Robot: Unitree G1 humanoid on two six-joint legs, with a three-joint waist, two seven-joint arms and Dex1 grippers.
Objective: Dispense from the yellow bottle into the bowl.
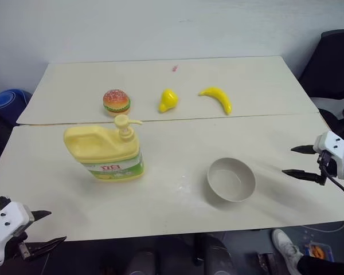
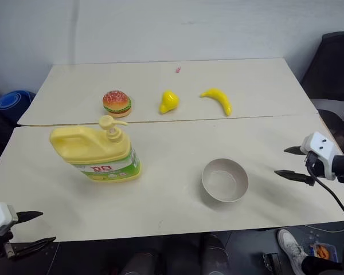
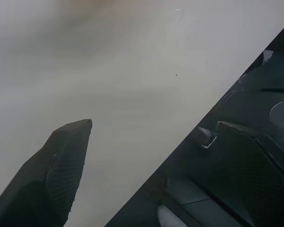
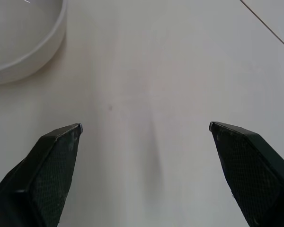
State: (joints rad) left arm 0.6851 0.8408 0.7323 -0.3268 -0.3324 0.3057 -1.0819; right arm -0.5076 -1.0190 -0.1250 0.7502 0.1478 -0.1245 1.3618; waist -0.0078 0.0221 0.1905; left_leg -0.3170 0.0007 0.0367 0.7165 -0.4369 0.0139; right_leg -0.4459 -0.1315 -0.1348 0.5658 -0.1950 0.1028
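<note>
Yellow bottle [image 1: 106, 151] stands upright on the near table [image 1: 178, 143], left of centre, its pump top pointing right and its label facing the near edge. At the near left corner the left gripper [image 1: 46, 228] hangs by the table edge with its two black fingers spread wide, holding nothing and touching nothing. Right of the bottle, well apart from it, the bowl [image 1: 231, 179] sits on the same table. On the far table lie a toy burger [image 1: 116, 102], a toy pear [image 1: 168, 100] and a toy banana [image 1: 216, 98] in a row. At the right edge the right gripper [image 1: 296, 161] hovers near the bowl, fingers wide apart, empty and clear of the bowl.
</note>
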